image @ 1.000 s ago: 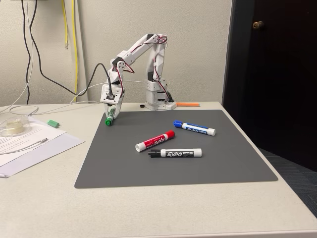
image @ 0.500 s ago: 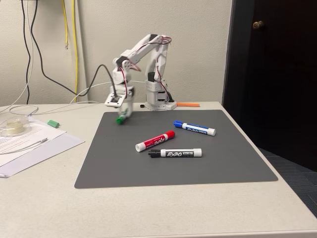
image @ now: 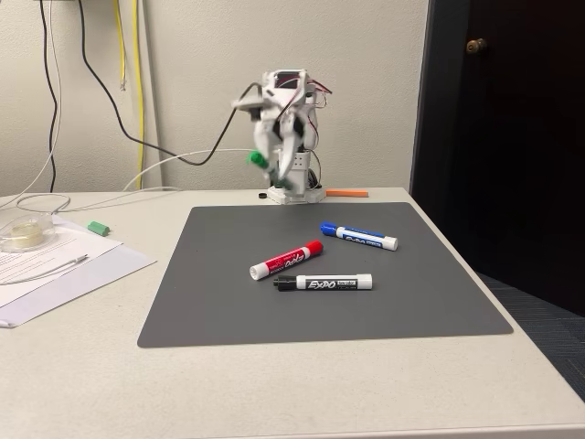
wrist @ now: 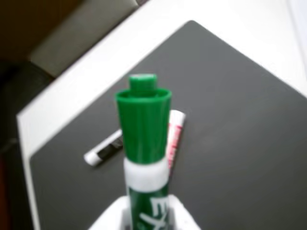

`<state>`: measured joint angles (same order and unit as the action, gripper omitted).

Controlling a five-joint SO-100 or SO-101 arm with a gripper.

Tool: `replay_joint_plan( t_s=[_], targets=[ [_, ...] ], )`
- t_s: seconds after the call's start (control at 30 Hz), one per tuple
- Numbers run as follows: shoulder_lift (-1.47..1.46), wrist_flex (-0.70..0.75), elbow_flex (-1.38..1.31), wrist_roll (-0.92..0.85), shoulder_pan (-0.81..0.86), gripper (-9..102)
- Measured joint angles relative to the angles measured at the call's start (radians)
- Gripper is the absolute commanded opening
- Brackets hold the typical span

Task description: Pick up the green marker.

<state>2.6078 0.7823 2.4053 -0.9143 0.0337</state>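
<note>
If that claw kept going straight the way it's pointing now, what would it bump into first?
Likely the red marker on the dark mat. In the wrist view the claw holds the green marker aimed at it, though depth is hard to judge.

The arm is smeared with motion blur in the fixed view, so you can only just make out the gripper fingers, and the green marker there is just a fuzzy green blob. In the wrist view the green marker runs off the bottom edge, its label is cut after a couple of letters, and the whole shot is soft. The gripper is only a white sliver at the bottom edge. The marker hides the middle of the red marker and one end of the black marker behind it. The papers on the left get clipped by the fixed view's edge, print too small to read.
</note>
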Motion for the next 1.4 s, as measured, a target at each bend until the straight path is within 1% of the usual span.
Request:
replay_joint_plan(
  t_s=[0.07, 0.1, 0.17, 0.33, 0.47, 0.9, 1.4],
  targets=[
    [0.000, -0.048, 0.002, 0.078, -0.020, 4],
    [0.000, -0.092, 0.002, 0.175, -0.023, 4],
    [0.002, -0.155, 0.000, 0.287, -0.037, 4],
    [0.000, -0.262, 0.003, 0.494, -0.052, 4],
    [-0.005, -0.313, 0.005, 0.624, -0.074, 4],
    [0.037, -0.367, 0.005, 0.862, -0.080, 4],
    [0.040, -0.394, 0.005, 0.911, -0.124, 4]
  ],
)
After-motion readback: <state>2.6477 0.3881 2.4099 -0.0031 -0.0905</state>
